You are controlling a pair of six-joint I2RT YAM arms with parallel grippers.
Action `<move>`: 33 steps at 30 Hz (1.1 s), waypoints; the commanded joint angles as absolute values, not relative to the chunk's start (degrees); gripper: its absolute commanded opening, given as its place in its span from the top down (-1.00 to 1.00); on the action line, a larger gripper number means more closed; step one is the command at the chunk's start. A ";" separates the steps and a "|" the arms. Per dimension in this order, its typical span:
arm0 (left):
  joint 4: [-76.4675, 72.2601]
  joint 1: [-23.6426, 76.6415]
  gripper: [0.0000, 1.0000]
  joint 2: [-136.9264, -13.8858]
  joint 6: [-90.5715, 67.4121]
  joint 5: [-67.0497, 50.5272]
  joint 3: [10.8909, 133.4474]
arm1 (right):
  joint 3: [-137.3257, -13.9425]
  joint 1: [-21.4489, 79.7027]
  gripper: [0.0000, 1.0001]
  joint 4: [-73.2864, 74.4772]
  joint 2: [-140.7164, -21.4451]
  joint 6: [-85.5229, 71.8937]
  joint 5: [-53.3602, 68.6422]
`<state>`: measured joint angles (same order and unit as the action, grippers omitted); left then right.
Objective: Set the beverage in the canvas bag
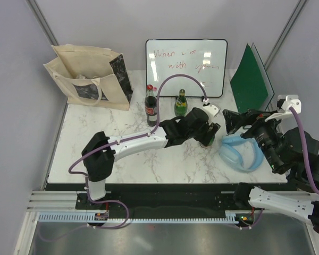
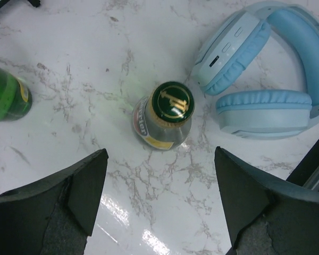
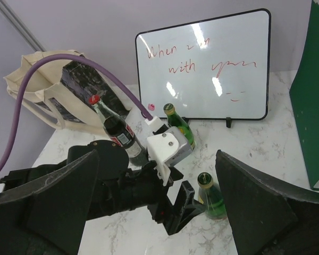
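A green glass bottle with a dark green cap [image 2: 167, 114] stands upright on the marble table, also seen in the right wrist view [image 3: 212, 196]. My left gripper [image 2: 159, 180] is open and looks down on it, with the bottle just ahead of the fingertips [image 2: 87, 180]. In the top view the left gripper [image 1: 208, 134] covers most of this bottle. A second green bottle [image 1: 181, 103] and a cola bottle [image 1: 151, 106] stand farther back. The beige canvas bag [image 1: 90, 77] stands open at the back left. My right gripper [image 1: 234, 123] is open and empty at the right.
Light blue headphones [image 1: 240, 152] lie right of the near bottle, close to it [image 2: 266, 69]. A whiteboard [image 1: 186, 66] and a green folder [image 1: 251, 81] stand at the back. The left arm's purple cable [image 3: 58, 69] arcs over the bottles.
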<state>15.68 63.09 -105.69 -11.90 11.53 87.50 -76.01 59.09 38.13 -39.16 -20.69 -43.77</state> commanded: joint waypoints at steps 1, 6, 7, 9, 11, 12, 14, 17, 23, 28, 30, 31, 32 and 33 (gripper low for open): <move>10.46 62.93 -0.75 -108.97 -10.63 12.31 92.81 | -75.24 59.06 -0.96 36.47 -37.71 -19.34 -44.47; 11.24 62.93 -0.66 -112.49 -10.20 11.69 96.67 | -73.92 59.06 -0.96 36.39 -36.74 -19.25 -45.17; 11.60 62.93 -0.64 -113.20 -10.20 11.69 97.38 | -73.83 59.15 -0.96 36.47 -36.74 -19.16 -45.18; 12.13 62.93 -0.60 -114.78 -10.11 11.69 99.14 | -74.00 59.15 -0.96 36.39 -36.56 -19.07 -45.09; 12.13 62.93 -0.56 -115.92 -10.02 11.95 99.84 | -73.92 59.15 -0.96 36.47 -36.48 -19.07 -45.00; 12.22 62.93 -0.53 -116.28 -9.93 12.56 100.10 | -73.92 59.06 -0.96 36.39 -36.39 -19.07 -45.00; 12.92 62.93 -0.39 -117.68 -9.93 13.62 101.16 | -73.74 59.06 -0.96 36.39 -36.04 -19.16 -44.91; 13.88 62.93 -0.27 -118.30 -10.72 14.24 101.34 | -73.04 59.15 -0.96 36.12 -35.69 -19.34 -45.00; 13.62 63.02 0.66 -117.33 -10.99 15.02 99.93 | -71.81 59.06 -0.96 35.51 -35.86 -19.51 -45.09; 14.85 63.46 0.95 -114.80 -11.69 17.40 98.62 | -70.67 59.15 -0.96 35.33 -36.12 -19.95 -45.09; 15.64 63.54 0.95 -113.12 -13.09 17.67 97.39 | -70.49 59.15 -0.96 35.24 -36.12 -20.13 -45.09; 16.34 63.63 0.95 -110.85 -13.79 17.67 95.99 | -70.49 59.15 -0.96 35.24 -36.12 -20.13 -45.09; 17.13 63.72 0.95 -109.70 -15.28 17.67 95.19 | -70.40 59.06 -0.96 35.33 -36.21 -20.13 -45.17; 18.01 63.81 0.95 -108.21 -16.08 17.84 94.32 | -70.40 59.06 -0.96 35.33 -36.30 -20.04 -45.18</move>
<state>14.66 63.33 -116.27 -12.12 15.09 96.97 -70.63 59.09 36.84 -36.07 -19.94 -43.92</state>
